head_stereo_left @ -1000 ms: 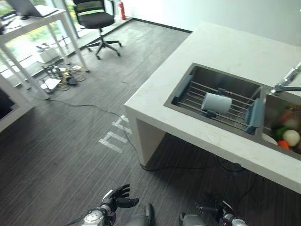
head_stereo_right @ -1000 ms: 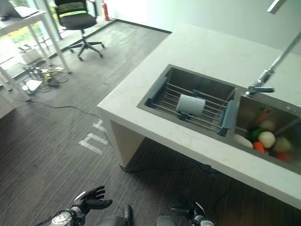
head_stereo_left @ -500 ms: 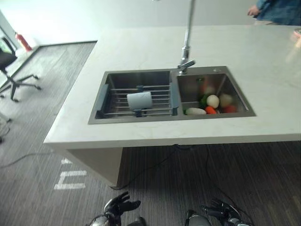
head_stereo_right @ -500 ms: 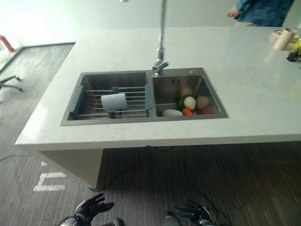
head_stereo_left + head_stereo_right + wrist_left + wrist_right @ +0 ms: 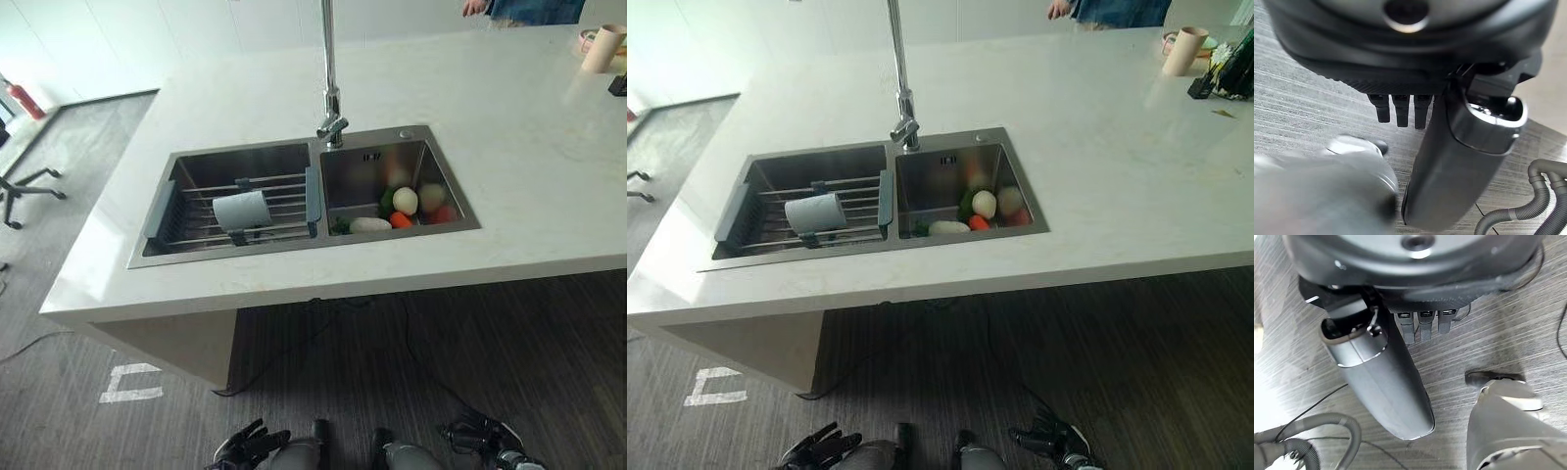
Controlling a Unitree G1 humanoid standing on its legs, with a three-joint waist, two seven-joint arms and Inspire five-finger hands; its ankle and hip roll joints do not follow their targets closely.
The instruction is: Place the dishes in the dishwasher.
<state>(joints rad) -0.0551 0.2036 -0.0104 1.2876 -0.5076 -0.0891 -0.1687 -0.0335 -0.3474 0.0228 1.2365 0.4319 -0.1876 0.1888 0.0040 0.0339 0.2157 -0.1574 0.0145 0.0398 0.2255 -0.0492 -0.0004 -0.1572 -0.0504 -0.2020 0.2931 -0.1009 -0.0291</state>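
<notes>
Desk (image 5: 509,147): one, carrying one double sink (image 5: 304,193) at centre. One rack (image 5: 240,206) spans the basin at 9 o'clock; one grey cup (image 5: 241,210), the dish to move, lies tipped on it. Vegetables (image 5: 405,204) fill the other basin. No dishwasher seen.

Step judged: approach, nothing grasped. Left hand (image 5: 245,447) and right hand (image 5: 477,436) hang at 6 o'clock, fingers relaxed, empty. Next: reach for the cup.
</notes>
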